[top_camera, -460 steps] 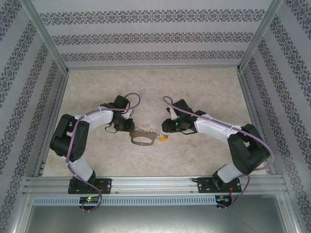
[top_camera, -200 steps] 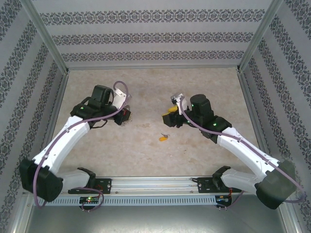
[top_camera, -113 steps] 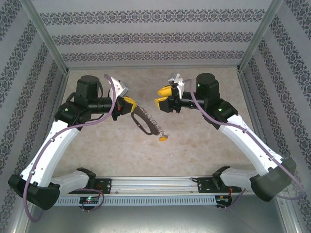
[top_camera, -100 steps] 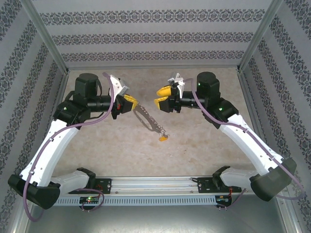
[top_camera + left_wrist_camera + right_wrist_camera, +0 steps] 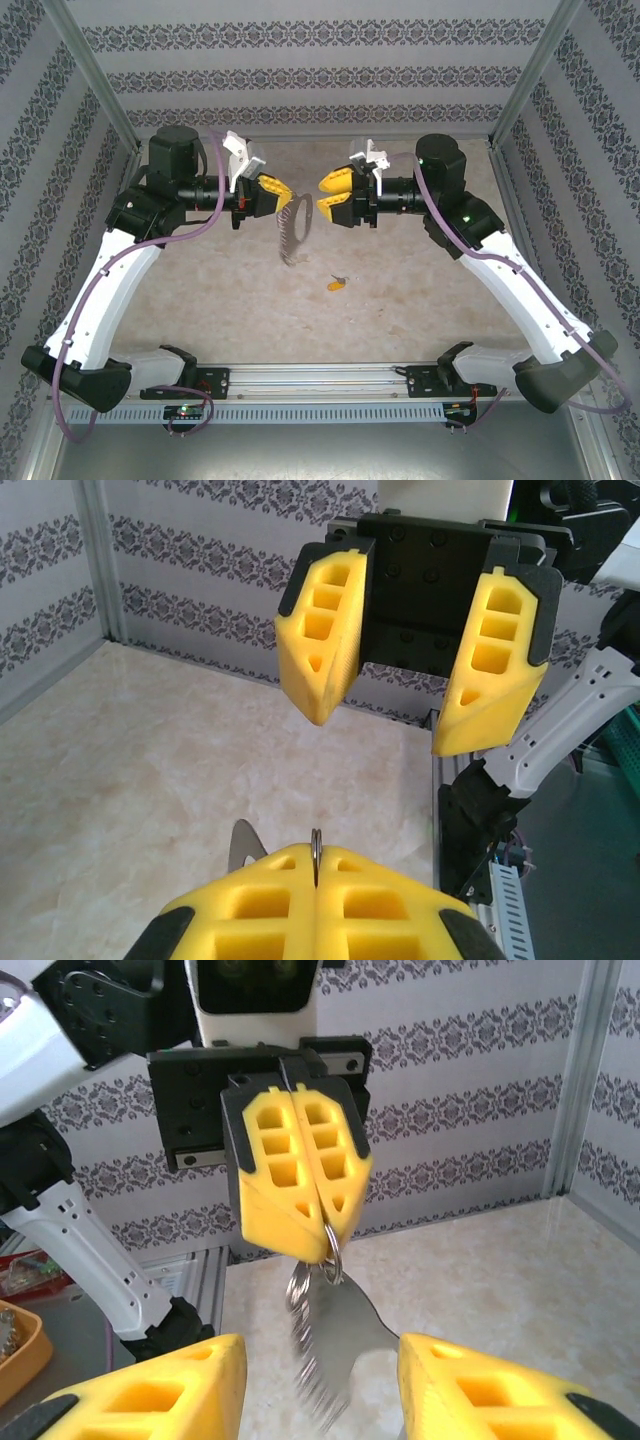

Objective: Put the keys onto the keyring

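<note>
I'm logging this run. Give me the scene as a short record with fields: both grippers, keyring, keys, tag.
left gripper: shut on the keyring, raised above the table
right gripper: open, facing the left gripper, not touching it
keys: hanging below the keyring, blurred
yellow tag: lying on the table, apart from the keys

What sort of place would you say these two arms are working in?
Probably a lab test booth, not a home: damask-striped wallpaper panels held in bare aluminium frame posts, a beige marble-look tabletop, and a slotted aluminium rail carrying both arm bases.
</note>
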